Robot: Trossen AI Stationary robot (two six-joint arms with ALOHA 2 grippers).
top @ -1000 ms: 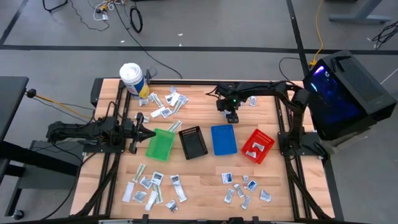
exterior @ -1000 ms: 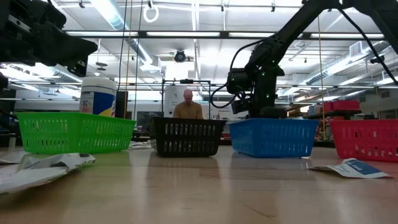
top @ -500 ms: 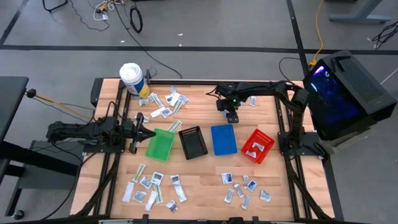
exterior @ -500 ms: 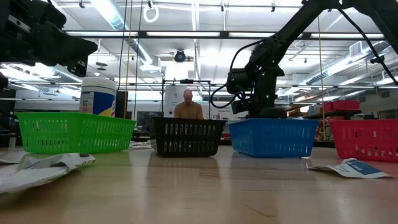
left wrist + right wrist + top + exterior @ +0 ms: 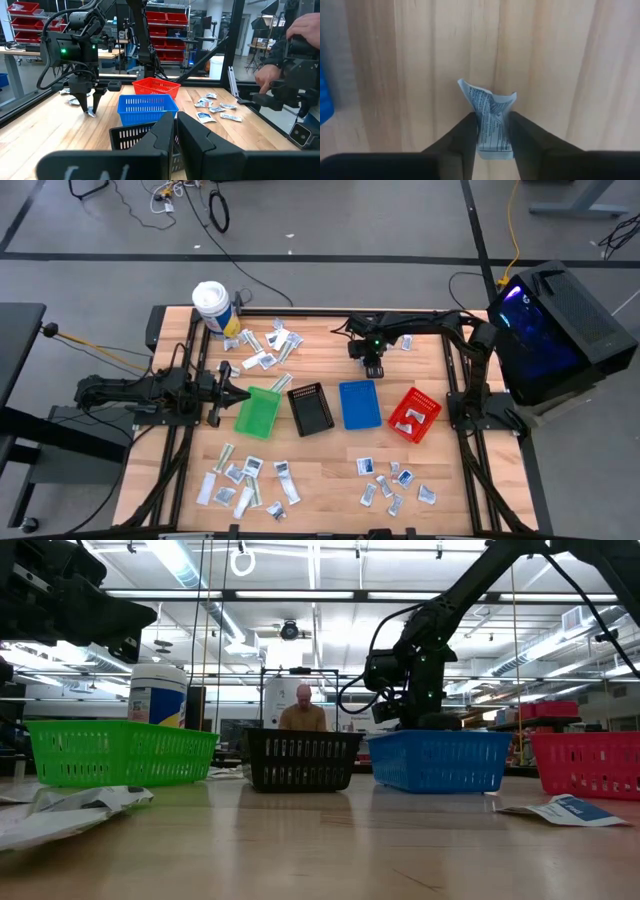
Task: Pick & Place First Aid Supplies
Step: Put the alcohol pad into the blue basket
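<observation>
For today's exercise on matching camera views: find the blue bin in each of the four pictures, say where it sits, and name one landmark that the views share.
High view: blue bin at table centre, between the black bin and red bin.
Low view: right of centre, again between black and red.
Left wrist view: centre, red bin behind it.
Right wrist view: only a blue sliver at the picture's edge, probably this bin.
Shared landmark: the red bin, except in the right wrist view.

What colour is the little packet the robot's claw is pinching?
White with dark print, the sachet shows best in the right wrist view.
</observation>
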